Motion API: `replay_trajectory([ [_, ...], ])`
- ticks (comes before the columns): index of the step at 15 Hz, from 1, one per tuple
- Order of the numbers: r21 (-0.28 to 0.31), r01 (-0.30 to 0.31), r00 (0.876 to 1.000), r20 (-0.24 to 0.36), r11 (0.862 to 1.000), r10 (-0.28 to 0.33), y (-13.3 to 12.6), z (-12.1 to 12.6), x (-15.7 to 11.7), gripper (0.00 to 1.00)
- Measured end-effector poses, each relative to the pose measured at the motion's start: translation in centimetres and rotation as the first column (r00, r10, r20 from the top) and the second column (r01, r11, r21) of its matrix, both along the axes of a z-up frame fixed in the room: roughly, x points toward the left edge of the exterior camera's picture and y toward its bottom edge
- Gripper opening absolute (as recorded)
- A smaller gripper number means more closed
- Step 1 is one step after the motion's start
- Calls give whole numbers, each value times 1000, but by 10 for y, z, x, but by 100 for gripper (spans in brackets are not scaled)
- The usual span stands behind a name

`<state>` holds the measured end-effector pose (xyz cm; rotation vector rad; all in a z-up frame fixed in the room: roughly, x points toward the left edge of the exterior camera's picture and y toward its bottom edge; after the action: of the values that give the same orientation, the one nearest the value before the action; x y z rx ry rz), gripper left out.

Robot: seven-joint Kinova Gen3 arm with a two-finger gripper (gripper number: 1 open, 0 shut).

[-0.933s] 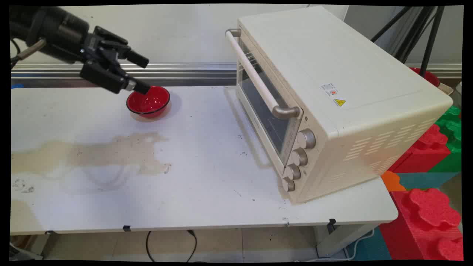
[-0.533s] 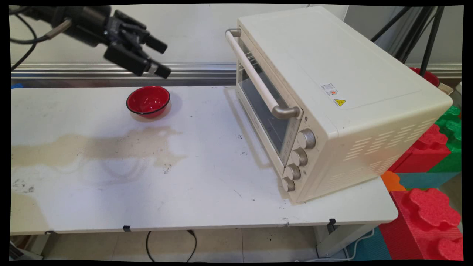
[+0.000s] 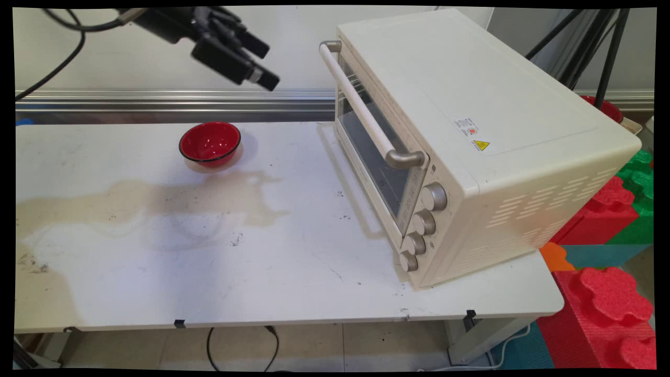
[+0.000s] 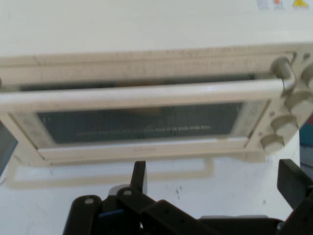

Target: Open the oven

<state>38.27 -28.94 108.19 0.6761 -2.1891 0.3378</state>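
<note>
One toaster oven (image 3: pixel 471 141) on worktop (image 3: pixel 293 262), door shut, four knobs (image 3: pixel 421 225). One red bowl (image 3: pixel 210 142) left of oven. Gripper (image 3: pixel 265 65) raised left of oven handle (image 3: pixel 366 104), fingers spread wide, empty. Second red bowl (image 3: pixel 604 107) behind oven, mostly hidden.

the bowl (image 3: pixel 210 142) sits on the table (image 3: pixel 293 262), well left of the oven (image 3: pixel 471 141) at its right end.

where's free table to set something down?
Bare: between the red bowl and the toaster oven, plus the whole near half of the table. Crowded: right end, under the oven. The open pincer hangs clear above.
</note>
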Motion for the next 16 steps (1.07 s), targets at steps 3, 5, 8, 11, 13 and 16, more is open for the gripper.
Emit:
replay_trajectory([
  [3, 2, -1, 1000, -16, 1000, 1, -18, 6, -20, 100],
  [5, 7, -3, 1000, -18, 1000, 3, -30, 7, -33, 100],
  [8, 20, -6, 1000, -13, 1000, 6, -45, 8, -49, 100],
  [11, 31, -8, 1000, -5, 1000, 8, -55, 6, -59, 100],
  [13, 37, -9, 1000, 2, 999, 9, -63, 4, -67, 100],
  [16, 42, -9, 1000, 12, 999, 9, -74, 0, -77, 0],
])
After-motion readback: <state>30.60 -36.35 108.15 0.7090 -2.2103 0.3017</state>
